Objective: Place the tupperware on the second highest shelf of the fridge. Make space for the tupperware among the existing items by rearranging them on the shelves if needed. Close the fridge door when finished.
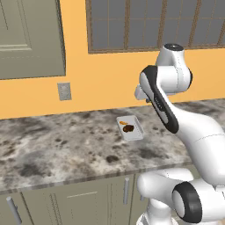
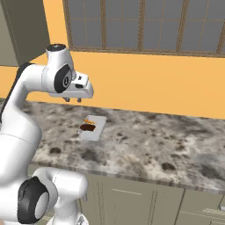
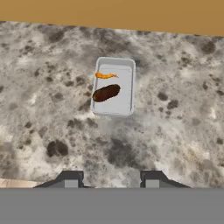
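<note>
The tupperware (image 1: 130, 128) (image 2: 92, 127) (image 3: 113, 86) is a shallow grey-white rectangular tray lying flat on the mottled stone counter (image 1: 57, 145). It holds a dark brown lump and a small orange piece. My gripper (image 2: 73, 100) (image 3: 111, 179) hovers above the counter, on the near side of the tupperware and well clear of it, pointing down. Its fingertips (image 3: 72, 178) stand apart with nothing between them. The fridge, its shelves, its door and the existing items are out of view.
An orange wall with a grey outlet (image 1: 64, 91) and a large window (image 1: 154, 24) backs the counter. A beige upper cabinet (image 1: 30, 39) hangs at the left. Lower cabinet doors with bar handles (image 1: 126, 191) sit under the counter's front edge.
</note>
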Robot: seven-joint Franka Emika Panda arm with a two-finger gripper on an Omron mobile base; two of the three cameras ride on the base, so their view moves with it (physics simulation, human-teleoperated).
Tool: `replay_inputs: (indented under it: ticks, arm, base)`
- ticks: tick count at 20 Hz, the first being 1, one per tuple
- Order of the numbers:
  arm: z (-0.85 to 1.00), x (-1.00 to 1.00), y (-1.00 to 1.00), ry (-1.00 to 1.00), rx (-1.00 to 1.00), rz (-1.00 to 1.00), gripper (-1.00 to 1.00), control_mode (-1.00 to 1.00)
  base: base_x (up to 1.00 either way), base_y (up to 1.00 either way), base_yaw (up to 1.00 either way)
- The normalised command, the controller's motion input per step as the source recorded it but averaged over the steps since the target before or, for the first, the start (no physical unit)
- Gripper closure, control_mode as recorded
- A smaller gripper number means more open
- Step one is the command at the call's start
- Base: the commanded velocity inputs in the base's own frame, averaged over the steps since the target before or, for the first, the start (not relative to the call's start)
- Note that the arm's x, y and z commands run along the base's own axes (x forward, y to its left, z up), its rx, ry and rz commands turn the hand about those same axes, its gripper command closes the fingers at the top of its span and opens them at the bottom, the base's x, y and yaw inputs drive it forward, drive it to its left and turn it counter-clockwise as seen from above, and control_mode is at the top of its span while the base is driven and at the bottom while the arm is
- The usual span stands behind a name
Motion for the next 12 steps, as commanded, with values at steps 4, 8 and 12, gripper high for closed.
replay_inputs:
  ticks: [4,8,12]
  arm:
    - [-0.19,-0.02,0.0,-0.04,0.0,-0.22,-1.0,-1.0]
    - [-0.51,-0.12,0.02,-0.15,0.0,-0.44,-1.0,-1.0]
    - [-0.54,-0.07,0.04,-0.2,0.03,-0.46,-1.0,-1.0]
  base:
    - [0.0,0.0,0.0]
    - [0.0,0.0,0.0]
    - [0.0,0.0,0.0]
